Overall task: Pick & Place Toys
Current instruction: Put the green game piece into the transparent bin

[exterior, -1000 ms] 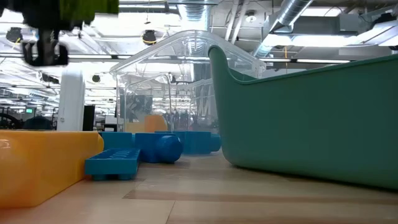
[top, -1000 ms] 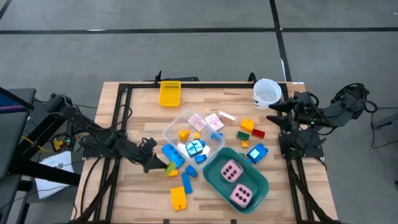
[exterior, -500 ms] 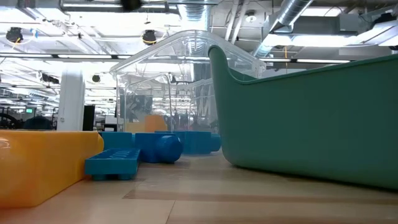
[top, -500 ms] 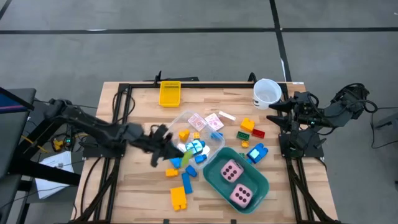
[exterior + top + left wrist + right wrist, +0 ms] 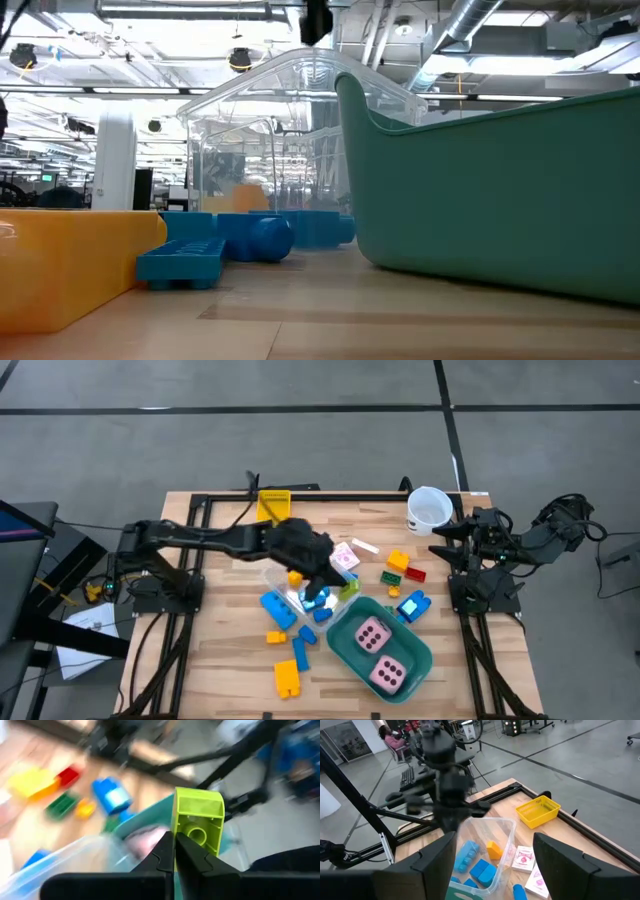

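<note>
1. The left gripper (image 5: 335, 582) hangs over the clear container (image 5: 283, 564) at mid-table, jaws pinched tight on a lime-green brick (image 5: 198, 820).
2. Loose blue bricks (image 5: 278, 609) and a yellow brick (image 5: 287, 678) lie on the table (image 5: 230, 660) in front of the container.
3. Two pink dice (image 5: 372, 635) sit in the teal tub (image 5: 424, 656).
4. The right gripper (image 5: 440, 541) waits beside the white cup (image 5: 429, 509), jaws apart, holding nothing.

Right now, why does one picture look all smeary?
The left wrist view is smeared: bricks and table streak behind, but the green brick in the left gripper stays sharp. The high view blurs that arm too. The low view is crisp, with bright ceiling lights gleaming on the clear box.
</note>
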